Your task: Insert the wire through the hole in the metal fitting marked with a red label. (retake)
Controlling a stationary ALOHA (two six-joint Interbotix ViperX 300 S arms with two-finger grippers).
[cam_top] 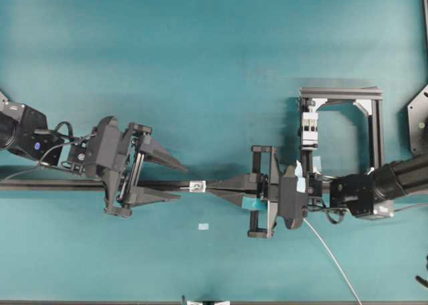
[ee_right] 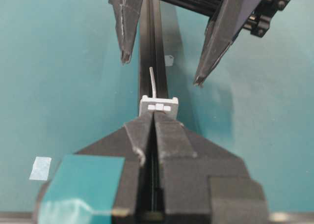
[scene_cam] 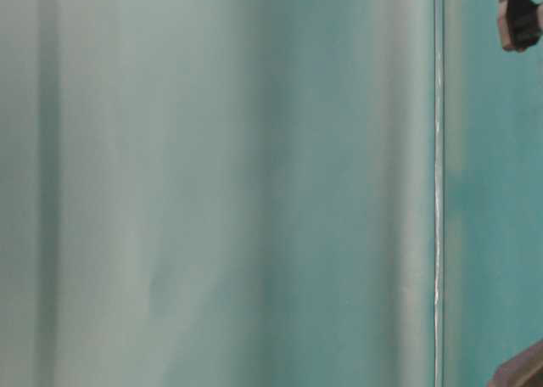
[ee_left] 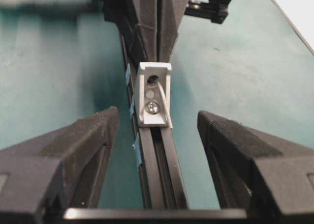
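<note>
The small silvery metal fitting [cam_top: 196,186] is bolted on a black rail [cam_top: 60,184]. In the left wrist view the fitting [ee_left: 155,94] shows its dark hole [ee_left: 153,79] near the top. My right gripper [cam_top: 208,188] is shut on the thin pale wire, with its tips [ee_right: 153,115] pressed against the fitting [ee_right: 159,105]. The short wire end [ee_right: 153,81] pokes out on the far side. The rest of the wire [cam_top: 334,258] trails off behind the right arm. My left gripper [cam_top: 182,182] is open, its fingers [ee_right: 125,37] straddling the rail and wire end without touching. No red label shows.
A black frame [cam_top: 374,128] with a white slotted clip block [cam_top: 309,130] stands at the right. A small pale tag [cam_top: 203,227] lies on the teal mat below the rail. Blue tape bits [ee_left: 137,148] stick to the rail. The table-level view is blurred.
</note>
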